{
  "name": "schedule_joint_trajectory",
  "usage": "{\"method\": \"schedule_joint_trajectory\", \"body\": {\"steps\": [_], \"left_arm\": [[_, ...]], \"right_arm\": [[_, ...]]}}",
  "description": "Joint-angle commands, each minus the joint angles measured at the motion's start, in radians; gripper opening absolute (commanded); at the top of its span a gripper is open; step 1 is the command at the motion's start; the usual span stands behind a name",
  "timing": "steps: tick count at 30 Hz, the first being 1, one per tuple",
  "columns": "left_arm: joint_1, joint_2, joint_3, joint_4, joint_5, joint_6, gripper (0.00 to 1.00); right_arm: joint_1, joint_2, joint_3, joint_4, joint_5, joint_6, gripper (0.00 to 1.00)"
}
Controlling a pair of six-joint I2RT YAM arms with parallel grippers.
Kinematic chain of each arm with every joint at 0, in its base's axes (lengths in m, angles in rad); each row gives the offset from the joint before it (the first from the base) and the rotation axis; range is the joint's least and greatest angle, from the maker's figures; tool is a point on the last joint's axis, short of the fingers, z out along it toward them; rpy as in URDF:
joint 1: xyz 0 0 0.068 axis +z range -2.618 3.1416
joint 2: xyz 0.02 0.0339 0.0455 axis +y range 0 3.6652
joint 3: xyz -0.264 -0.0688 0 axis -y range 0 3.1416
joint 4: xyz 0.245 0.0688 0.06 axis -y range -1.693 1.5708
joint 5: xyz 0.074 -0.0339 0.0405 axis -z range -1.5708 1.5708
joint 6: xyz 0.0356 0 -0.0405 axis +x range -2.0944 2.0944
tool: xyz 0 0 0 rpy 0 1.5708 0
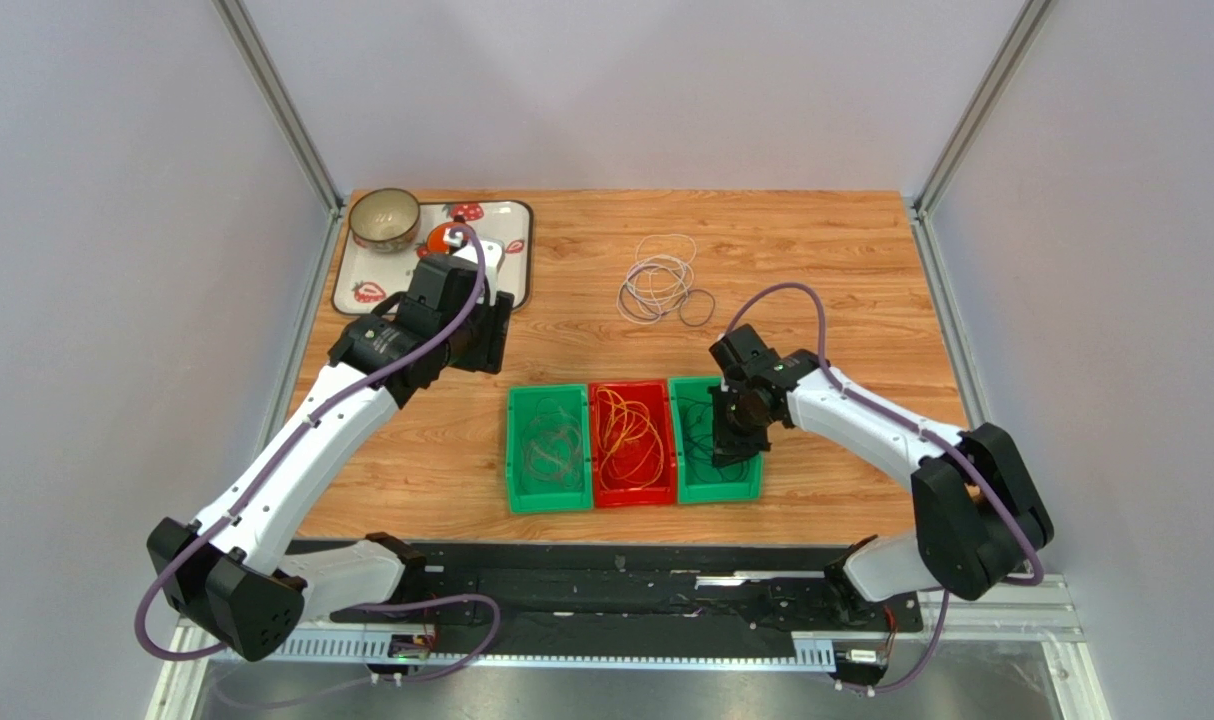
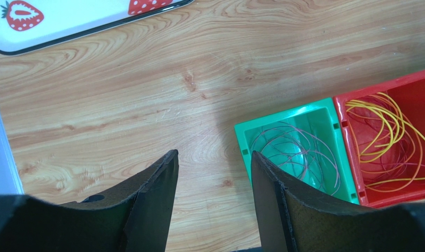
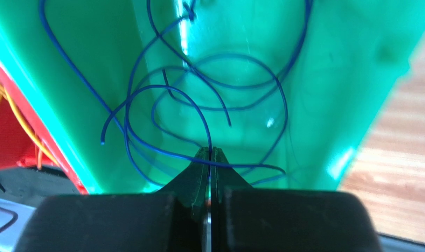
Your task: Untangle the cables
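Note:
A loose pile of white-grey and dark cables [image 1: 661, 285] lies on the table behind the bins. My right gripper [image 3: 210, 152] is shut on a thin blue cable [image 3: 199, 107] whose loops lie in the right green bin [image 3: 330, 79]. In the top view the right gripper [image 1: 736, 432] is low over that bin [image 1: 715, 477]. My left gripper [image 2: 213, 153] is open and empty above bare wood, left of the left green bin [image 2: 242, 137]. In the top view the left gripper [image 1: 478, 338] sits just in front of the tray.
The left green bin [image 1: 517, 450] holds thin pinkish-grey wires [image 2: 296, 152]. The red bin [image 1: 633, 492] holds yellow-orange wires [image 2: 388, 136]. A strawberry-print tray [image 1: 511, 248] with a bowl [image 1: 385, 219] stands at the back left. Metal frame posts flank the table.

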Motion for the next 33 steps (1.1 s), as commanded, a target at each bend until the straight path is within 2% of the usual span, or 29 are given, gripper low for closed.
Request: {"method": "schedule_joint_trajectory", "body": {"steps": [1,5,6,9,12,19,23,28,33], "left_arm": [[0.007,-0.004,0.009,0.028,0.026,0.009,0.61],[0.007,-0.011,0.007,0.028,0.033,0.006,0.61],[0.007,-0.013,0.007,0.028,0.032,0.008,0.61],[0.007,-0.023,0.006,0.026,0.029,0.006,0.61],[0.007,-0.039,0.004,0.026,0.021,0.006,0.61],[0.007,-0.057,0.001,0.028,0.015,0.006,0.61],[0.007,-0.060,0.001,0.029,0.024,0.006,0.61],[0.007,-0.066,0.000,0.028,0.033,0.006,0.61],[0.007,-0.076,0.000,0.029,0.053,0.011,0.61]], "right_arm": [[0.004,-0.069,0.019,-0.033,0.012,0.020,0.01],[0.004,-0.084,0.083,-0.073,0.054,-0.020,0.15],[0.004,-0.090,0.115,-0.095,0.070,-0.037,0.23],[0.004,-0.111,0.171,-0.147,0.097,-0.066,0.34],[0.004,-0.131,0.209,-0.194,0.106,-0.084,0.38],[0.004,-0.225,0.316,-0.256,0.113,-0.095,0.39],[0.003,-0.265,0.340,-0.224,0.190,-0.104,0.39],[0.004,-0.227,0.367,-0.136,0.198,-0.094,0.36],[0.003,-0.162,0.474,-0.054,0.219,-0.107,0.36]]}}
